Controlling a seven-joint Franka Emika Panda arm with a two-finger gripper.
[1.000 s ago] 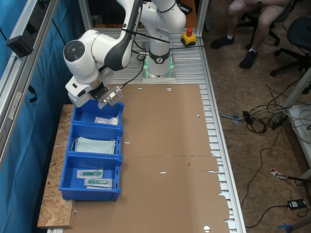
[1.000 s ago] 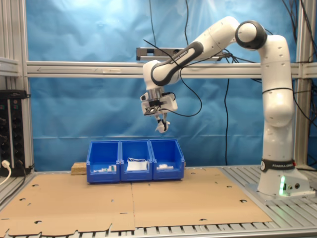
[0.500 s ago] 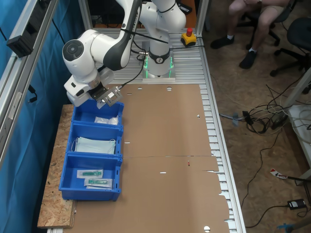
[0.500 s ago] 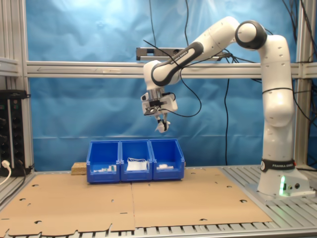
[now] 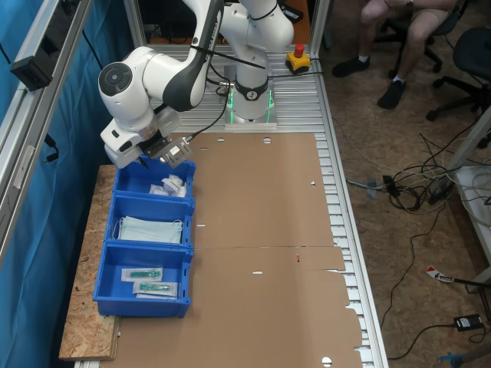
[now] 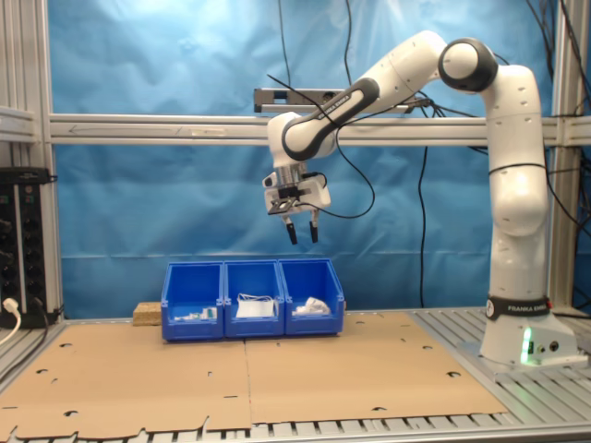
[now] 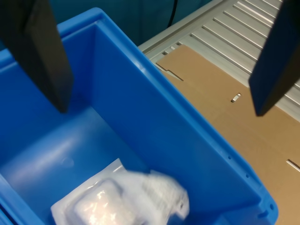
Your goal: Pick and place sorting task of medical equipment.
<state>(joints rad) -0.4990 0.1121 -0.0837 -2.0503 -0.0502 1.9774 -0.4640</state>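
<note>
- The white sealed packet [image 7: 154, 197] lies blurred on another white packet [image 7: 93, 204] on the floor of the end blue bin [image 5: 132, 178], the bin nearest the robot base [image 5: 249, 103] in the first exterior view.
- The gripper [image 6: 302, 233] hangs well above that bin with its jaws spread wide and nothing between them; both dark fingers [image 7: 40, 51] show over the bin.
- The middle bin [image 5: 123, 207] holds pale blue face masks [image 5: 149, 229]; the far bin [image 5: 107, 284] holds clear syringe packets [image 5: 149, 280].
- All three bins stand on the edge of the brown cardboard sheet [image 5: 265, 230].
</note>
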